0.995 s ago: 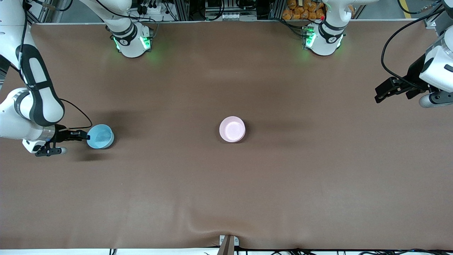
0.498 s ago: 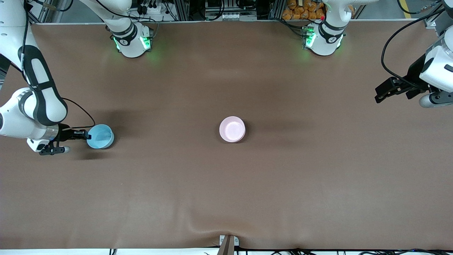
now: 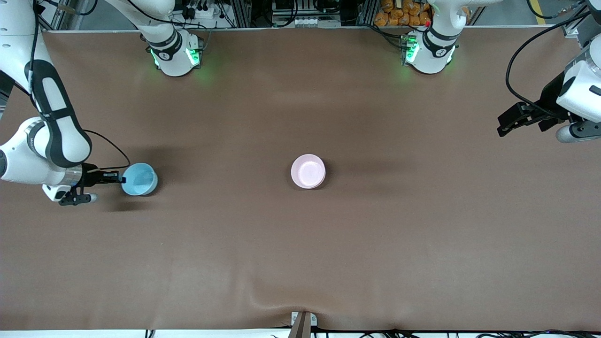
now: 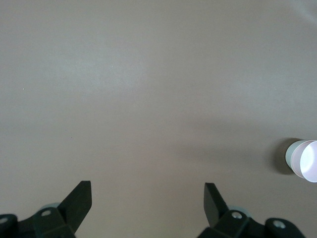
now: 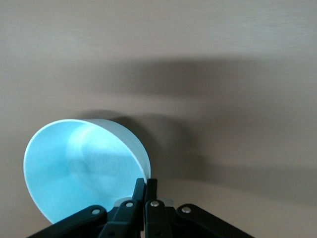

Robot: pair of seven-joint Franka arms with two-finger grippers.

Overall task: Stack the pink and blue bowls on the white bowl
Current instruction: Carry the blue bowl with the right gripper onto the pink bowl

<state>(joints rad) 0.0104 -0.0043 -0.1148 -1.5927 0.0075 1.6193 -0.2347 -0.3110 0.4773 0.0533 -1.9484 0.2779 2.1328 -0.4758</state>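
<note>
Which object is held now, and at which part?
The right gripper holds the blue bowl by its rim. The left gripper is open, holding nothing.

Even, diffuse overhead light falls on the brown desk [image 3: 300, 244], with soft dark shadows stretching from the blue bowl [image 3: 139, 179] and the pink bowl [image 3: 308, 171] and green glow pooling around the arm bases. In the left wrist view the desk looks washed out and grey, and the pink bowl [image 4: 303, 158] glares almost white. The right wrist view is sharp on the blue bowl [image 5: 84, 168], with broad blurred shadow bands across the desk.
</note>
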